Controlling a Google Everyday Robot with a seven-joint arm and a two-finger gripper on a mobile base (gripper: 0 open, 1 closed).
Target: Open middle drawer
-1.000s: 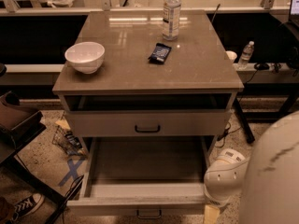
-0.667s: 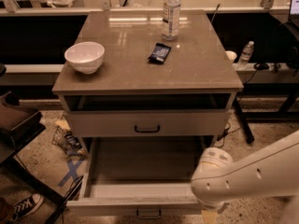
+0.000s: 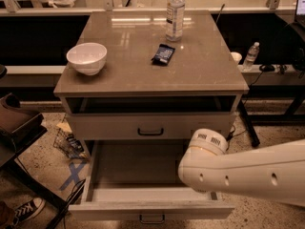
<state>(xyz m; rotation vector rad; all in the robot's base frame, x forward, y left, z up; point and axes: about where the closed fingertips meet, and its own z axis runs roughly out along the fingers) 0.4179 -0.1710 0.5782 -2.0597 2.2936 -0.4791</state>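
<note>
Worktop (image 3: 138, 68), left to right: white bowl (image 3: 86, 57) near the left edge, its pale inside and outer wall showing; dark snack packet (image 3: 163, 54) about centre; clear bottle (image 3: 175, 13) upright near the back edge (contents: cannot tell).

Below the front edge, the taller-fronted drawer (image 3: 107, 127) sits shut. Under it the middle drawer (image 3: 114, 209) is pulled out toward the camera, long axis parallel to the front edge, handle (image 3: 152, 218) facing forward. Its inside shows bare grey floor.

White arm (image 3: 248, 173) crosses the drawer's right side. The gripper is hidden behind it, so its state cannot be told.
</note>
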